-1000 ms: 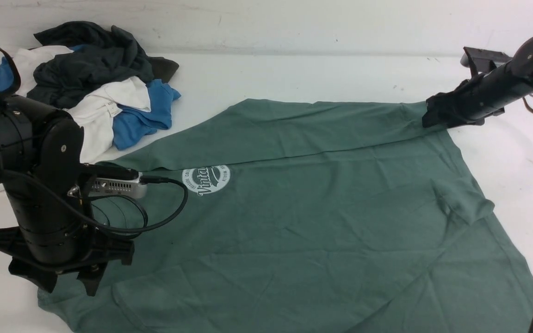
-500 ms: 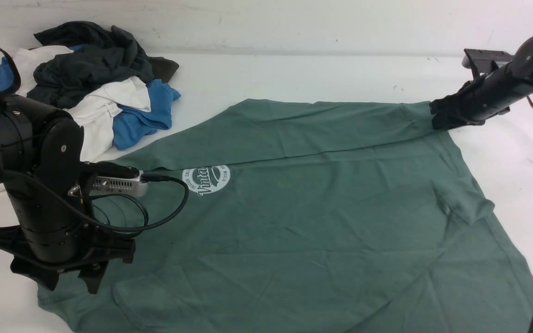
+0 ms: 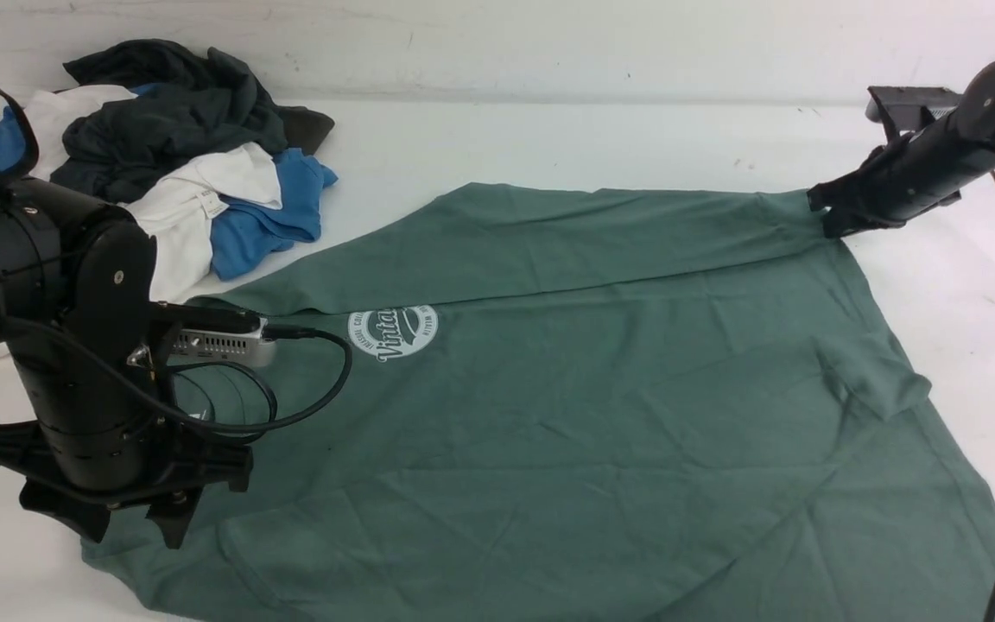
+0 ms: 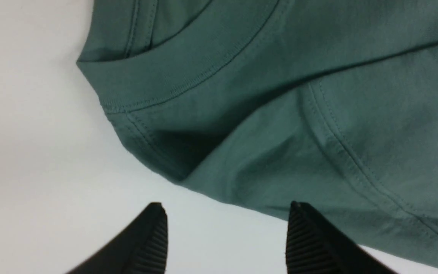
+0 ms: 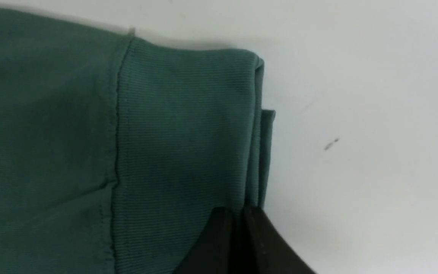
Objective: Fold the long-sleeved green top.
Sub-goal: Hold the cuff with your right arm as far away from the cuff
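So the green top (image 3: 592,389) is spread flat on the counter (image 3: 549,138). The right jaws are pinched shut on only the corner of the sleeve cuff (image 5: 188,125), so a hard tug could pop it loose. The left jaws gape wide on nothing, with the shoulder seam (image 4: 337,140) just past their tips, so that end might drag.

The top (image 3: 601,415) spreads across the table (image 3: 549,138), the clothes pile (image 3: 178,155) behind its left end
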Controlling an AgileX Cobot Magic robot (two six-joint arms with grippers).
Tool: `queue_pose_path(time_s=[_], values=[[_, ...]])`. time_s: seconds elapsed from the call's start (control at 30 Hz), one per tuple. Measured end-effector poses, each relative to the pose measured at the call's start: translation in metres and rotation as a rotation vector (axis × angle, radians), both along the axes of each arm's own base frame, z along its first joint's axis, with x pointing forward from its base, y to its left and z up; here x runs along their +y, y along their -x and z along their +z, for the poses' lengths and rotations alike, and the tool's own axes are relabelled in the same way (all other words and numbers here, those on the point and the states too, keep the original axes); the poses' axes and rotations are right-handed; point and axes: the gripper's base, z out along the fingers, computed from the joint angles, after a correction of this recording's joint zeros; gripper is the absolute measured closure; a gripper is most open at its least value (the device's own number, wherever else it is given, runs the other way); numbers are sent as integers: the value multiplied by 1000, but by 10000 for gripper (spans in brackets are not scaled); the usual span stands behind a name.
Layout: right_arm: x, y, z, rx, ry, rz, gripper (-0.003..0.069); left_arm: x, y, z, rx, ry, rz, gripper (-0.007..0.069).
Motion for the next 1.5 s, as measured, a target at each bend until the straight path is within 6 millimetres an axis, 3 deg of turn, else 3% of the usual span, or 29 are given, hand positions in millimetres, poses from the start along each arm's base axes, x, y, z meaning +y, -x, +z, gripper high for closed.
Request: queue_pose_path(time_s=[0.2, 0.37, 0.5, 0.8, 0.93, 1.17, 1.5], values=[[-2, 1, 40, -54, 39, 14, 649, 0, 0, 0, -1, 0, 0, 228], [-1, 3, 48, -43, 25, 0, 649, 0, 0, 0, -1, 0, 0, 228], [-1, 4, 46, -32, 29, 0, 649, 0, 0, 0, -1, 0, 0, 228], [-8, 5, -1, 64, 81, -46, 634, 0, 0, 0, 0, 3, 1, 228], [-9, 4, -1, 48, 87, -63, 596, 0, 0, 0, 0, 3, 1, 228], [-8, 0, 2, 2, 63, -76, 469, 0, 0, 0, -1, 3, 1, 228], [-8, -1, 3, -15, 59, -80, 449, -1, -1, 0, -9, 6, 1, 228]])
